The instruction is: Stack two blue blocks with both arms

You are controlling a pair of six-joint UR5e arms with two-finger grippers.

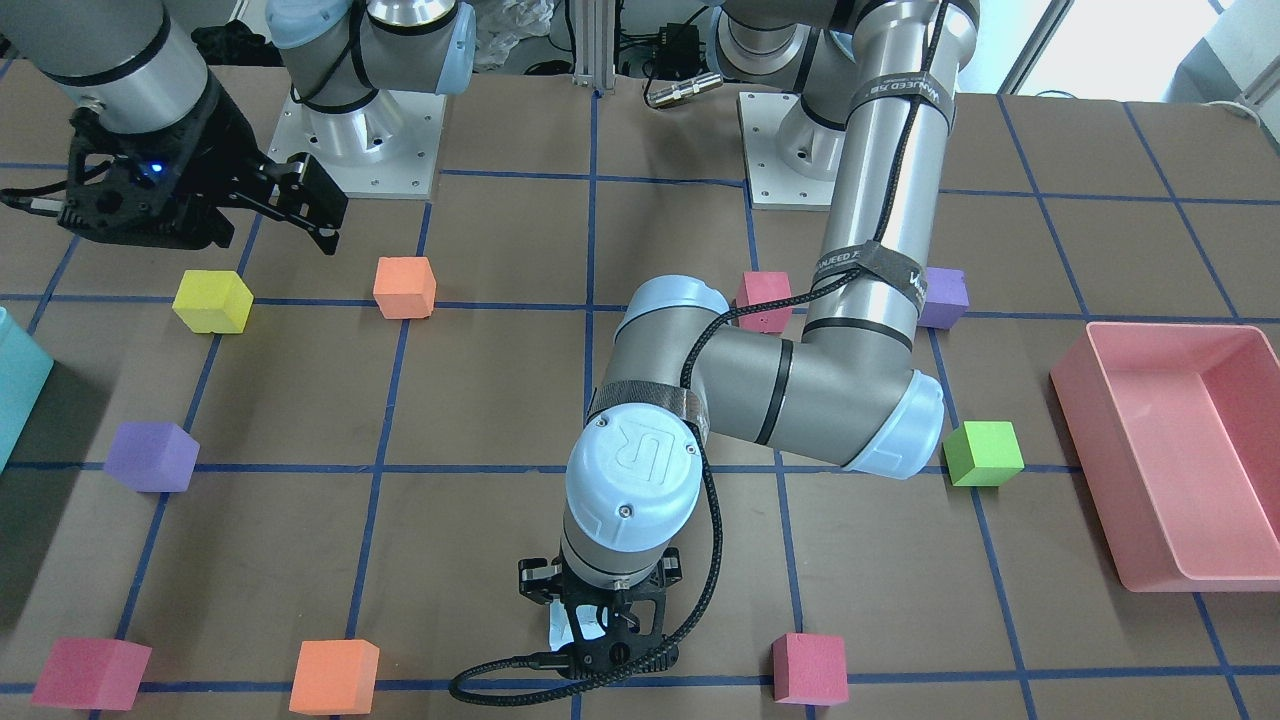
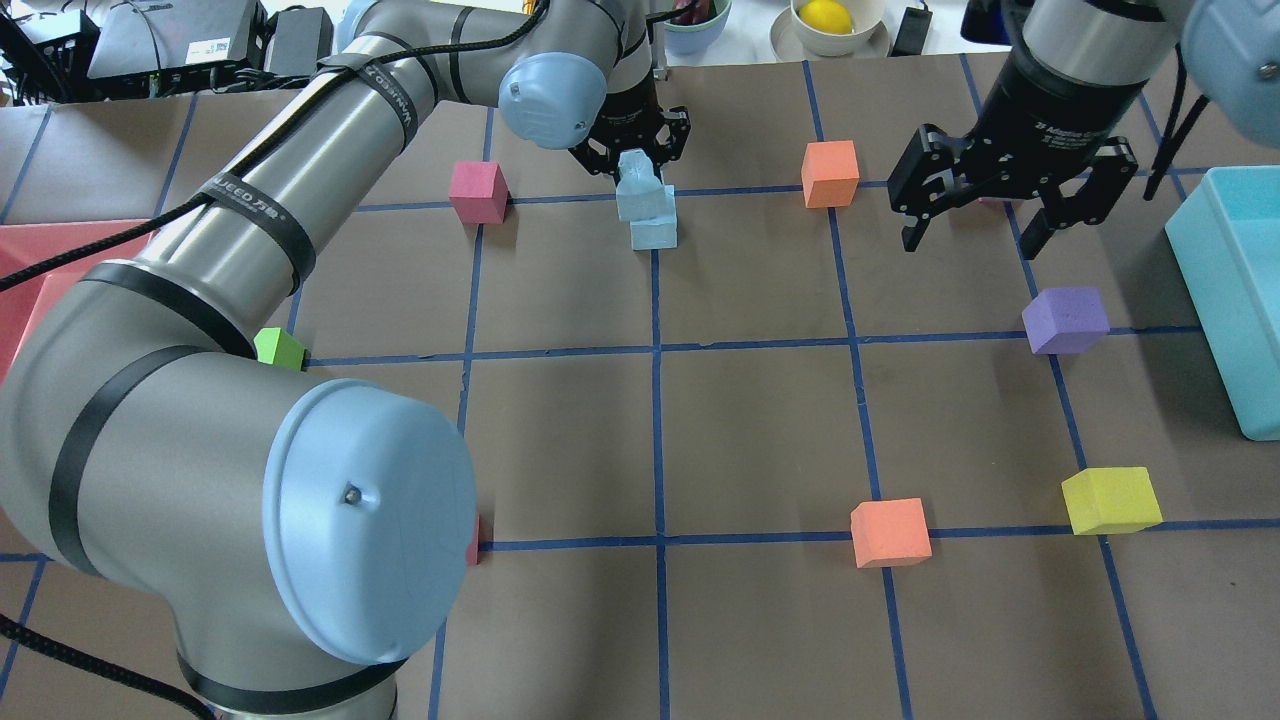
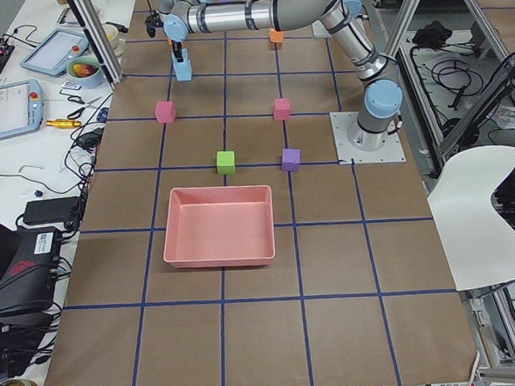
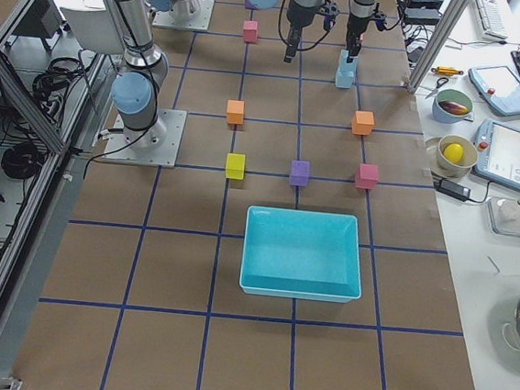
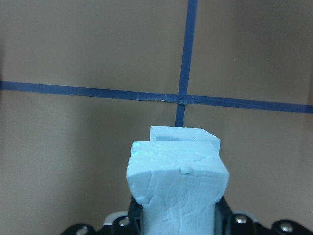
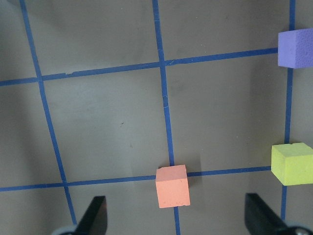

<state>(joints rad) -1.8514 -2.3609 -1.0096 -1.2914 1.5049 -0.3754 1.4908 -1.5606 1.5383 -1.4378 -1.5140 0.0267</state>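
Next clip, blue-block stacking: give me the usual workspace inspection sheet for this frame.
Surface: brown table, blue tape grid.
Job's things: upper blue block in the left claw, held above the lower blue block.
Clutter: orange cube, yellow cube, purple cube; teal bin, pink bin.
Grippers: left claw shut on upper blue block; right claw open, empty.
Cables: black braided cable on the left arm.
Surroundings: bowl holding yellow fruit beyond the table.

Left tool closed (right tool open)
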